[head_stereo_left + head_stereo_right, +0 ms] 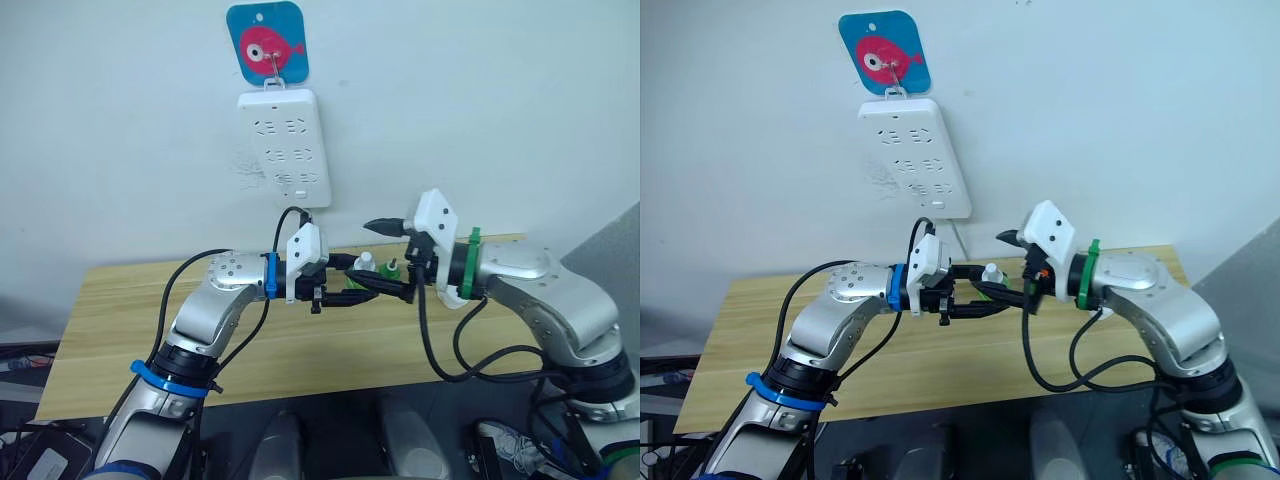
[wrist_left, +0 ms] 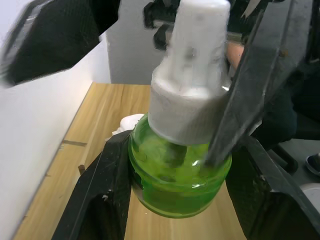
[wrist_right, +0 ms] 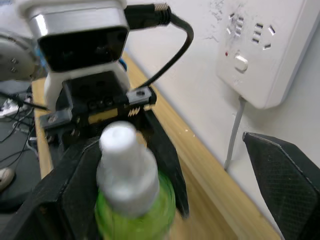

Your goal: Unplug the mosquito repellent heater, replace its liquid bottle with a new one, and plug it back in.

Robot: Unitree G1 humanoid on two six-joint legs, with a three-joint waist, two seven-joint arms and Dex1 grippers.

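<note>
Left gripper point(image 1: 345, 292) clamped around green liquid bottle point(image 2: 177, 175), gripping its glass body upright above wooden table point(image 1: 120, 320), white cap point(image 2: 192, 75) left free for the other arm. Right gripper point(image 3: 165, 190) spread wide around that cap, probably poised to twist it. Heater perhaps the white shape point(image 2: 127, 122) on the table beneath. Wall power strip point(image 1: 285, 145) with sockets bare.

Pale, plain wall point(image 1: 480, 110), evenly lit. White multi-socket power strip point(image 1: 285, 148) hangs on it from a hook on a blue card with a pink fish point(image 1: 267, 42). Light wooden table point(image 1: 110, 330) stands against the wall. Bottom-left corner shows dark clutter, possibly cables.
</note>
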